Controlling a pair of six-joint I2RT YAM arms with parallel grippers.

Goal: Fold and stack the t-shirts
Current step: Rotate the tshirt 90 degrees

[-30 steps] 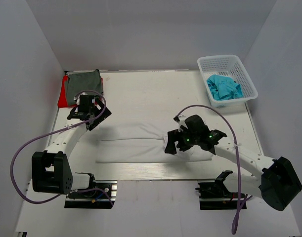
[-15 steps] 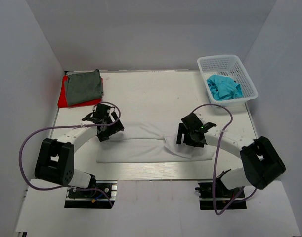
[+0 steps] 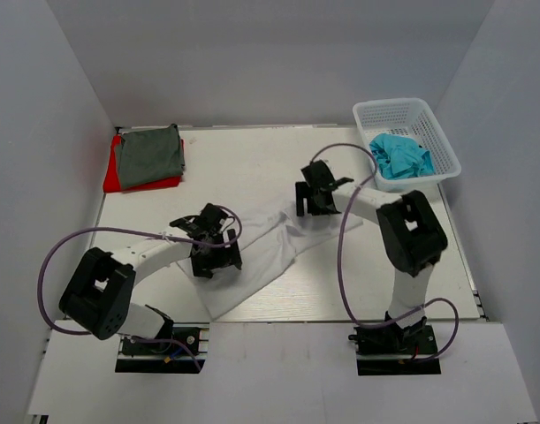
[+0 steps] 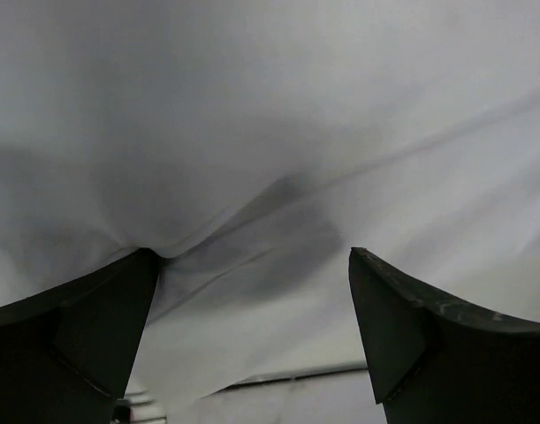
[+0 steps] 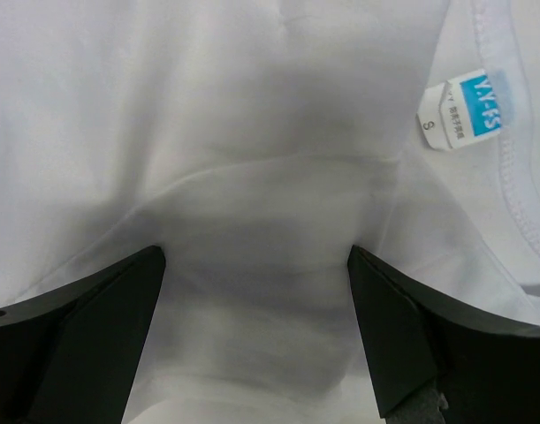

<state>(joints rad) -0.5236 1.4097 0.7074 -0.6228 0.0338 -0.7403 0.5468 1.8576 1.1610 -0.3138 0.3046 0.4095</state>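
Desk point(image 3: 252, 159) carrying white t-shirt point(image 3: 271, 252): limp, light, creasing, probably sliding easily. Left tool point(image 3: 215, 254), right tool point(image 3: 315, 196) sitting over t-shirt, jaws standing apart. Pinching its edges probably gripping best.

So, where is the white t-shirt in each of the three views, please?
Top external: the white t-shirt lies diagonally in the middle of the picture.
Left wrist: it fills the picture.
Right wrist: it fills the picture, neck label upper right.
Shared landmark: the open left pincer and right pincer, over it.
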